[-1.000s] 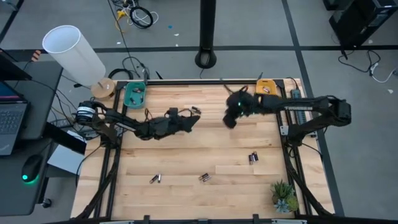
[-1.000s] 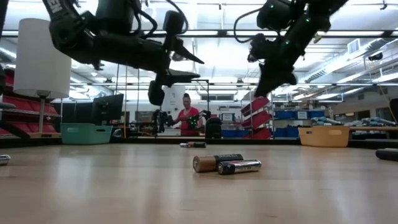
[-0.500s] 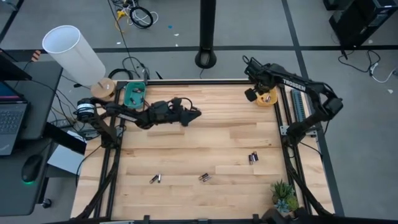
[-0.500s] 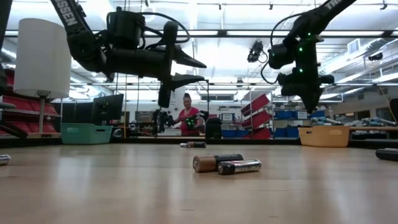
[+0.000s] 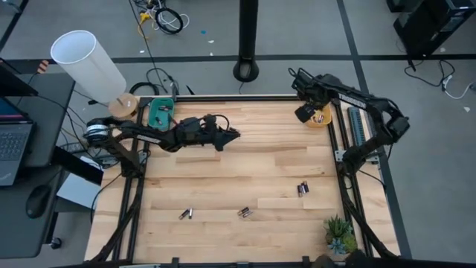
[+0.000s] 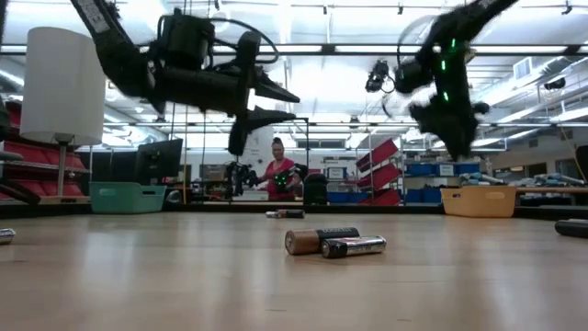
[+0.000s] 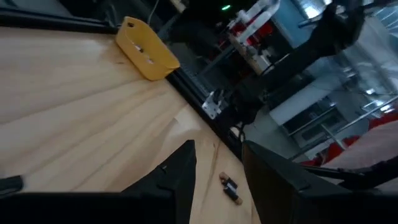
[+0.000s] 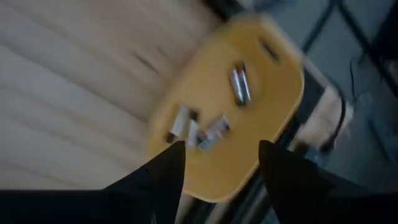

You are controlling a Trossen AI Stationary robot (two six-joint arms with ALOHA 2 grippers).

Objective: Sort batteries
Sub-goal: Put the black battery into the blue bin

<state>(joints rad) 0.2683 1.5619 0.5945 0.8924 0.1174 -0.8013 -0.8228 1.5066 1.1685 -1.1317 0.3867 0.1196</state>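
Right gripper (image 5: 303, 113) hovering jaws apart over orange tray (image 8: 273, 124) holding about four batteries (image 8: 239, 84), left gripper (image 5: 230, 135) jaws apart, three battery pairs (image 5: 303, 188) lying on bench's front half.

Batteries (image 8: 200, 131) in the tray (image 8: 273, 140) at the table's (image 5: 223, 179) far right corner, right hand (image 5: 305, 113) above.
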